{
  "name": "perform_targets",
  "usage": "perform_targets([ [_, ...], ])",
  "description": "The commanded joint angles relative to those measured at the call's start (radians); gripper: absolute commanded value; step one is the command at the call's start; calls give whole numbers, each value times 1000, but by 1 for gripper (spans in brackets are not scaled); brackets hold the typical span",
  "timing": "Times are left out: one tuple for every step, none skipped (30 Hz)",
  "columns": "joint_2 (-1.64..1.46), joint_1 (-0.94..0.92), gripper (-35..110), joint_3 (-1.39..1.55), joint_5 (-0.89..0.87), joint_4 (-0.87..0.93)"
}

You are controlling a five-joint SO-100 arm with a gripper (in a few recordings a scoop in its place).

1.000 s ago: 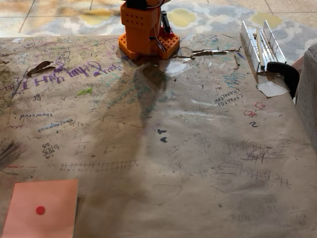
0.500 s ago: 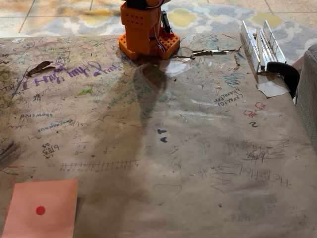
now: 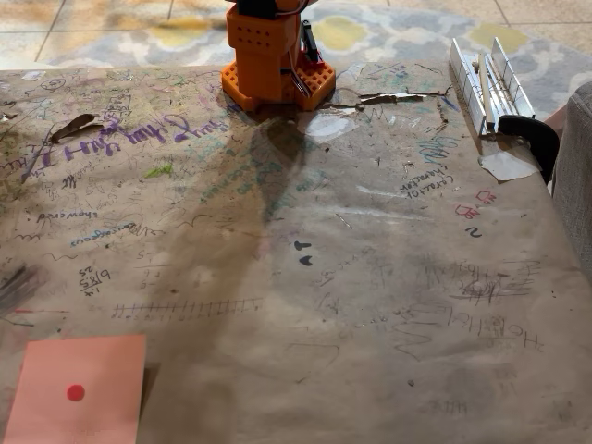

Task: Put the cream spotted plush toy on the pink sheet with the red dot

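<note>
Orange arm base [image 3: 273, 55] cut off by the top edge, so gripper state cannot be told. Pink sheet with the red dot [image 3: 79, 388] flat at the lower left corner of the scribbled brown surface [image 3: 370, 277], well apart from the base, partly cropped.

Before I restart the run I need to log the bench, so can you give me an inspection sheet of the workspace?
Surface: brown paper table cover, heavily scribbled, with torn patches near the arm's base.
Job's things: pink sheet with the red dot flat at the bottom left corner, nothing on it.
Clutter: metal clamp rails at the top right edge.
Tool: nothing seen; orange arm base at top centre.
Cables: dark wires at the base's right side.
Surroundings: patterned rug beyond the table, grey upholstery at right.
</note>
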State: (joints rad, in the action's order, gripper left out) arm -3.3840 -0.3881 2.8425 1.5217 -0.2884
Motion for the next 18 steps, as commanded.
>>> perform_targets([
  [9, -9, 32, 264, -15, 149],
  [8, -9, 32, 264, -8, 126],
  [8, -9, 32, 264, -8, 106],
  [8, -9, 32, 264, -5, 97],
  [8, -11, 32, 264, 2, 94],
  [8, -12, 32, 264, 0, 91],
  [8, -15, 32, 264, -2, 91],
  [8, -20, 32, 264, -5, 92],
  [8, -25, 32, 264, -8, 92],
  [8, -29, 32, 264, -9, 94],
  [8, -32, 32, 264, -9, 94],
  [9, -34, 32, 264, -6, 94],
  [9, -34, 32, 264, -3, 94],
  [9, -34, 32, 264, -2, 94],
  [9, -32, 31, 264, -2, 95],
  [9, -32, 31, 264, -2, 101],
  [9, -34, 31, 264, -2, 109],
  [9, -35, 31, 264, -2, 120],
])
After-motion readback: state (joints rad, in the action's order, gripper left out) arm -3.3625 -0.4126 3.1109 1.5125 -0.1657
